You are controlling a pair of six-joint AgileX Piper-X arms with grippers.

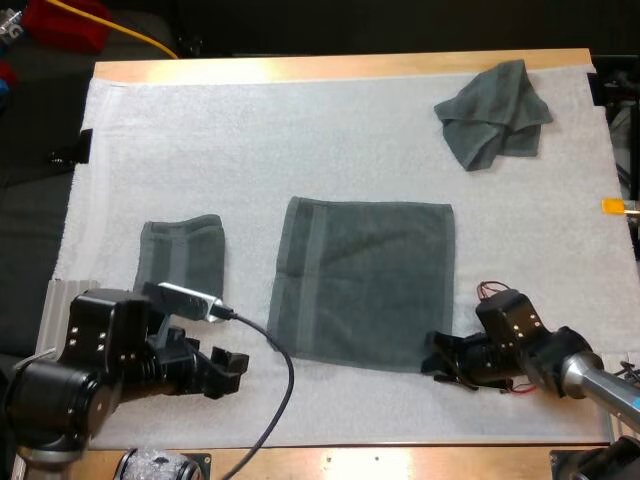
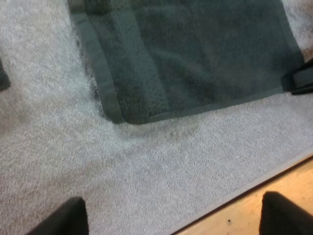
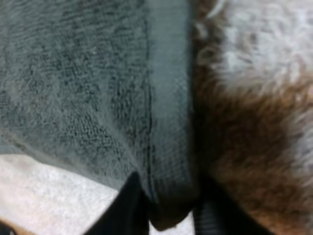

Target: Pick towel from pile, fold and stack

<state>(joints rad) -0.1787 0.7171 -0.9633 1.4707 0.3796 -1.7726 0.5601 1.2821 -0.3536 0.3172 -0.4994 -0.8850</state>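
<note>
High view: the pale wooden tabletop (image 1: 350,66) carries a white fleecy rectangular mat (image 1: 250,140) that covers nearly all of it, leaving a strip of wood along the far and near sides. Everything else lies on this mat.

The largest piece is the flat dark grey-green cloth towel (image 1: 365,280), spread open in the middle towards the near side, with its edges roughly square to the mat. Next is the crumpled dark grey-green cloth towel (image 1: 495,115), bunched in a loose heap by the mat's far right corner, well apart from the flat one. Smaller is the folded dark grey-green cloth towel (image 1: 182,255), a neat rectangle on the left of the mat, near the flat towel's left edge but not touching it.

The left tool (image 1: 228,375) is over bare mat by the near side, near the flat towel's near left corner. The left wrist view shows its black fingers (image 2: 68,219) wide apart with nothing between them, so it is released. The right tool (image 1: 437,362) sits at the flat towel's near right corner. In the right wrist view its black fingertips (image 3: 129,205) press the hemmed corner from both sides, so it is clenched on that flat towel.
</note>
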